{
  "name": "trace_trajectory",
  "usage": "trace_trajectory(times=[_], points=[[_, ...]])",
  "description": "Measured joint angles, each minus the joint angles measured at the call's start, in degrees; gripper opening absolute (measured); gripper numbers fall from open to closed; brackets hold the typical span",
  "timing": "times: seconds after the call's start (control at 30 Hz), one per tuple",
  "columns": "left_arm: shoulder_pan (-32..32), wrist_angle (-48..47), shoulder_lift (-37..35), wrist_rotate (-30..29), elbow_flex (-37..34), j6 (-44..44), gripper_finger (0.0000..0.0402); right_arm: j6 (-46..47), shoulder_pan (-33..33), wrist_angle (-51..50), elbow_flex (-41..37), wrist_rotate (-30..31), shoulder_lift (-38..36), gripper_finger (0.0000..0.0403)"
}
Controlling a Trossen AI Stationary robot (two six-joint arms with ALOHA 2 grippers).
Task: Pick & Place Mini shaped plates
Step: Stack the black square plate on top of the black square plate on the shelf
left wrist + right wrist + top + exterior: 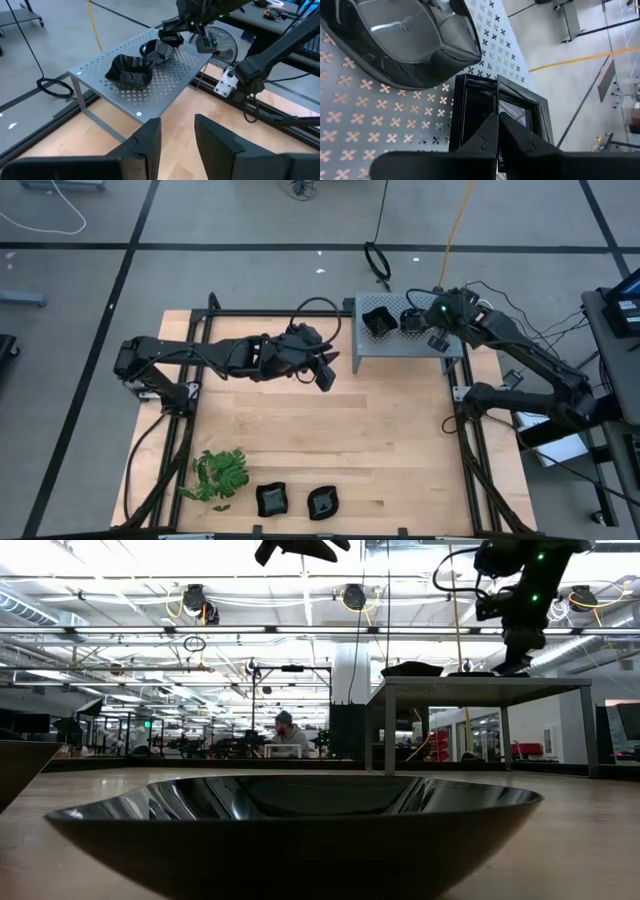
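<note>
On the grey perforated stand (405,345) at the far right lie several black mini plates. They include a wavy-edged plate (131,71) and a round plate (155,50), and they rest on their bases. My right gripper (498,125) is shut over the stand and points down at a small square plate (515,107), beside a larger plate (405,35). My left gripper (177,142) hangs open with nothing between its fingers above mid-table (327,377), short of the stand. Two more plates (272,500) (322,502) sit at the near edge. My right gripper's shut fingers (485,137) stand in front of the small square plate, slanting down at it. I cannot tell whether they touch it.
A green leafy sprig (220,475) lies near the front left, beside the two near plates. The low view looks over one of those plates (300,830) toward the stand's legs (390,730). Bare wood stretches across the table's middle. Black frame rails (465,440) run along both sides.
</note>
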Motion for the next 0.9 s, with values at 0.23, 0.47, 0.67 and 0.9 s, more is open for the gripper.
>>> trace_trajectory(times=[0.23,0.47,0.67,0.9], points=[[0.0,0.0,0.0,0.0,0.0,0.17,0.012,-0.44,-0.53,0.48,0.0,-6.96,0.32,0.0],[0.0,-0.02,0.0,0.02,0.0,0.42,0.012,-1.31,-0.53,1.65,0.0,-6.99,0.35,0.0],[0.0,-0.04,0.0,0.02,0.0,0.57,0.012,-1.75,-0.5,1.78,0.0,-5.36,0.35,0.0],[0.0,-0.07,0.0,0.02,0.0,1.9,0.012,-3.04,-0.48,1.18,0.0,-5.53,0.35,0.0]])
